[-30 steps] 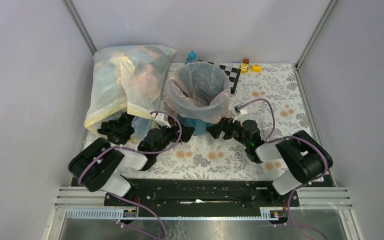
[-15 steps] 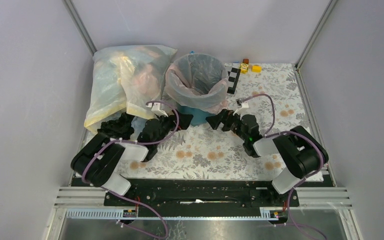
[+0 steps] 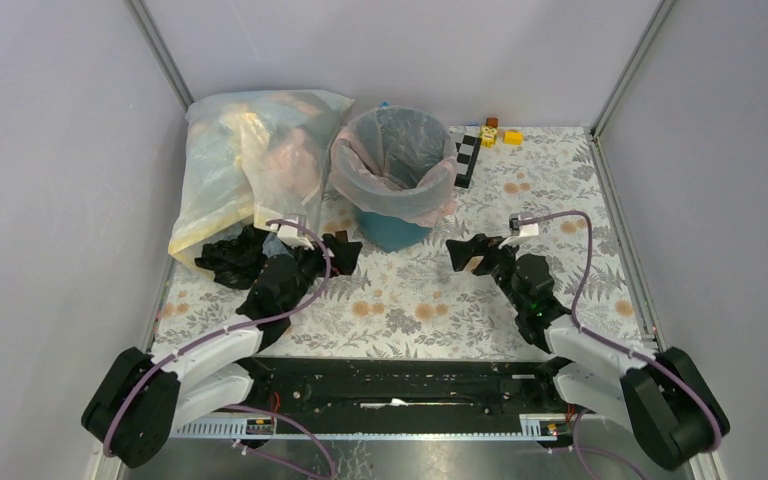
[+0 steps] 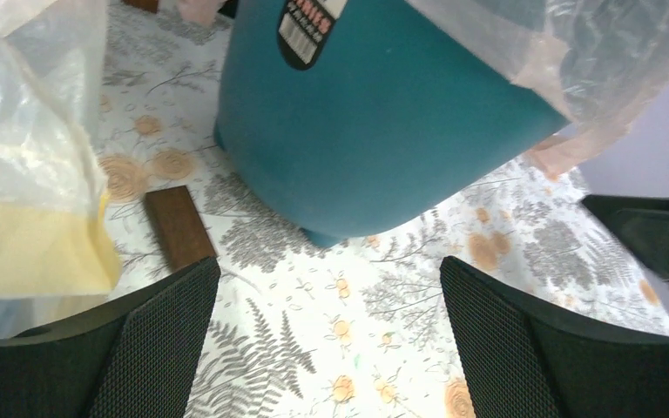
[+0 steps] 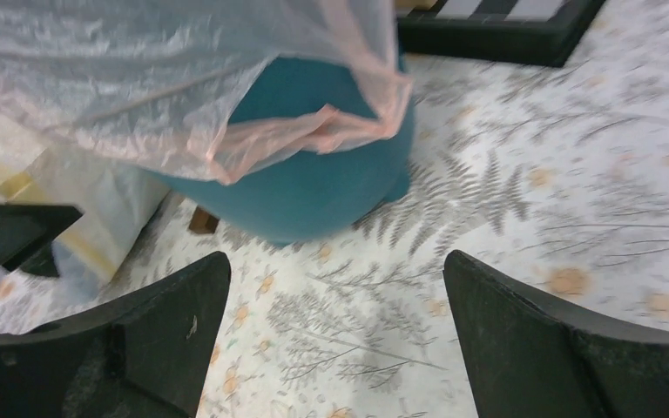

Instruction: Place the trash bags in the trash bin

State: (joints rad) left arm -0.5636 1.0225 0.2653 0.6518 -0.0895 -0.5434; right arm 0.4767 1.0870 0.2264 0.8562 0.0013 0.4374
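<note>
The trash bin (image 3: 392,232) is seen upright at the rear middle of the tabletop (image 3: 550,170), lined with a pale liner (image 3: 392,165). The trash bags (image 3: 250,160) are heaped just beside it on the left, but one is inside, lining it. The left claw (image 3: 328,252) and the right claw (image 3: 468,255) are held wide apart near its base, with nothing gripped.

Things counted around the one trash bin (image 3: 395,232)
Left of it: one full clear bag (image 3: 215,185) and one black bag (image 3: 228,258). Right of it: one checkered board (image 3: 465,160) and three small blocks (image 3: 512,137).
</note>
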